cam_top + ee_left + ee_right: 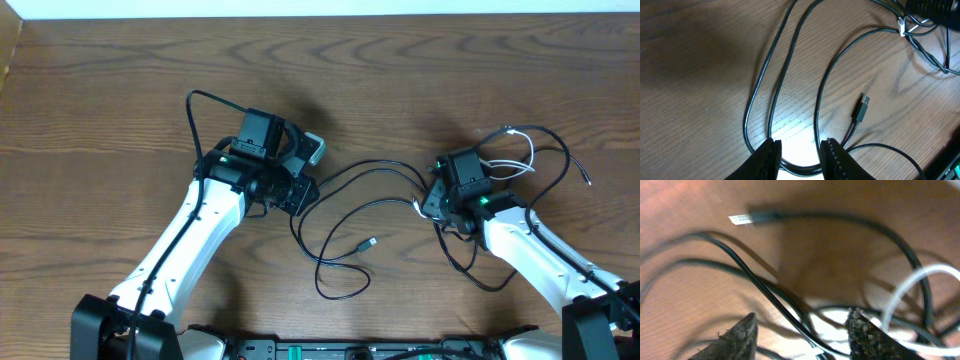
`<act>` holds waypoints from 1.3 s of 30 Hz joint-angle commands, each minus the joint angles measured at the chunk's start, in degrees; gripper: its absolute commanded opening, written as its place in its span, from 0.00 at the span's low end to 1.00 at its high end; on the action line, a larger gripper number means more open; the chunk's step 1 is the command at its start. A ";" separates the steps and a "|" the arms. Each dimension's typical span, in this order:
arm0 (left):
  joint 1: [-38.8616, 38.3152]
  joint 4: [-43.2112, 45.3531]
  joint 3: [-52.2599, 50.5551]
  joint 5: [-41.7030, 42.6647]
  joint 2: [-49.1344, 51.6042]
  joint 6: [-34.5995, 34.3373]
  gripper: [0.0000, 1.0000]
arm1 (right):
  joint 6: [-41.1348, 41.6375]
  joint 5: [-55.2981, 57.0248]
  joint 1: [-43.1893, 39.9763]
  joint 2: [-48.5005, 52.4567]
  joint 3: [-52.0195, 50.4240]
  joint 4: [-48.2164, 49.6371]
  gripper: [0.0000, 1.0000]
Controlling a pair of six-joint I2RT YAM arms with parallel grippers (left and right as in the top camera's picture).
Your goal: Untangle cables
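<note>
Overhead, the cables (370, 243) sprawl on the wood-grain table (100, 100); left gripper (800, 150) and right gripper (802, 325) both stand parted.

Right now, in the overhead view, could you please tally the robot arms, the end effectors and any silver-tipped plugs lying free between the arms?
Robot arms: 2 (left arm, right arm)
End effectors: 2 (left end effector, right end effector)
Free plugs: 1 (silver-tipped plug)
Total: 5
</note>
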 commanded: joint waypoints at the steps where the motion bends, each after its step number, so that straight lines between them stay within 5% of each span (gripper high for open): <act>1: -0.09 -0.20 -0.09 -0.55 -0.31 0.98 0.31 | -0.68 1.73 0.15 -0.07 -0.26 2.62 0.45; 4: -0.09 -0.22 -0.09 -0.55 -0.31 0.98 0.31 | -0.66 1.66 0.15 -0.07 -0.26 3.80 0.37; 12: -0.09 -0.22 -0.09 -0.55 -0.31 0.98 0.31 | -4.83 1.81 0.15 -0.07 -1.53 -1.84 0.48; 25: -0.09 -0.22 -0.09 -0.55 -0.31 0.98 0.31 | -4.94 2.29 0.15 -0.07 -4.42 0.07 0.47; 34: -0.09 -0.26 -0.09 -0.55 -0.31 0.98 0.31 | -3.58 -0.28 0.37 0.24 -4.42 9.22 0.11; 36: -0.09 -0.24 -0.09 -0.52 -0.31 0.98 0.31 | -3.63 -0.31 0.72 0.72 -4.42 9.31 0.12; 39: -0.09 -0.24 -0.09 -0.55 -0.31 0.98 0.31 | -3.63 -0.31 1.40 2.40 -4.42 9.31 0.27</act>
